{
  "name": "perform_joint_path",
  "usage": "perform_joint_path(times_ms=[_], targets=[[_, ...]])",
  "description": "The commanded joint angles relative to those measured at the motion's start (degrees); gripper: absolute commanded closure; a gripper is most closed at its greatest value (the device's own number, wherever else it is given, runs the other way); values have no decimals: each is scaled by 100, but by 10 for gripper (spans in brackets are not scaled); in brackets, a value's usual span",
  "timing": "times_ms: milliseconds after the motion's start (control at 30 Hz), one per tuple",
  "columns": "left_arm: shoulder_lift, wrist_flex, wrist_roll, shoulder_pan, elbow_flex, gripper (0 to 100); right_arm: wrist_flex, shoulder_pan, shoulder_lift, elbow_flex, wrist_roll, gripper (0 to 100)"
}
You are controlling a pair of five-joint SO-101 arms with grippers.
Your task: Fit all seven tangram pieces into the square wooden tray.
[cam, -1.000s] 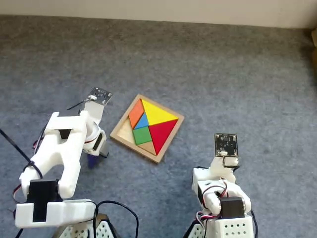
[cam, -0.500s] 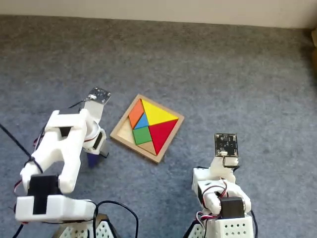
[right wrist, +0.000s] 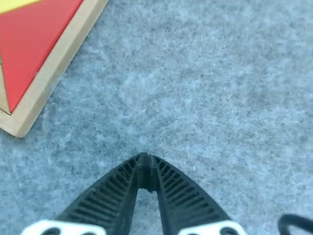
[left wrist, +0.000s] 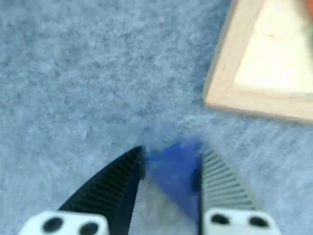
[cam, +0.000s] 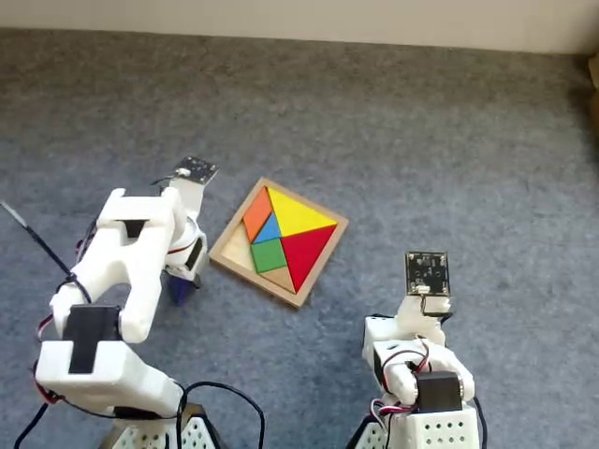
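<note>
Looking down from the high view first: the tray (cam: 227, 253) sits diamond-wise mid-desk (cam: 449, 140), with the yellow piece (cam: 298, 215), red piece (cam: 304, 253), orange piece (cam: 257, 217), green piece (cam: 268, 254) and a small light blue piece (cam: 269, 229) already seated. Bare wood shows along the tray's side facing the arms, so that's where the gaps are. The left arm (cam: 131, 262) hangs over a blue piece (cam: 181, 290) lying on the desk just beside the tray's near-left edge. The right arm (cam: 416, 369) is folded back close to its base, well apart from the tray, which I'd guess is just to keep the lane free.

Left wrist view: the left pincer (left wrist: 172, 152) has a finger on each side of the blue piece (left wrist: 178, 169) and is still closing on it, low against the desk. The tray corner (left wrist: 220, 93) is near, with bare tray floor just past the rim. My read: it has to lift over that raised rim, not slide, and there's open desk on the far side for backing off.

Right wrist view: the right pincer (right wrist: 145, 169) is fully closed on nothing, tips meeting. The tray edge (right wrist: 49, 73) and red piece (right wrist: 34, 39) sit off ahead, plenty of bare desk around.
</note>
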Motion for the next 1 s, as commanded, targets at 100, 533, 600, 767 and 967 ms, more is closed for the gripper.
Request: perform_joint_path(times_ms=[100, 533, 600, 767, 967], targets=[[22, 0, 70, -48, -163, 891, 31, 57, -101, 593, 53, 991], [-2123, 158, 308, 716, 374, 967, 31, 57, -101, 593, 53, 991], [-2246, 167, 378, 716, 374, 983, 31, 57, -101, 593, 53, 991], [-2299, 167, 378, 681, 365, 982, 31, 57, -101, 593, 53, 991], [-2308, 879, 387, 708, 382, 862, 31, 57, -101, 593, 53, 991]])
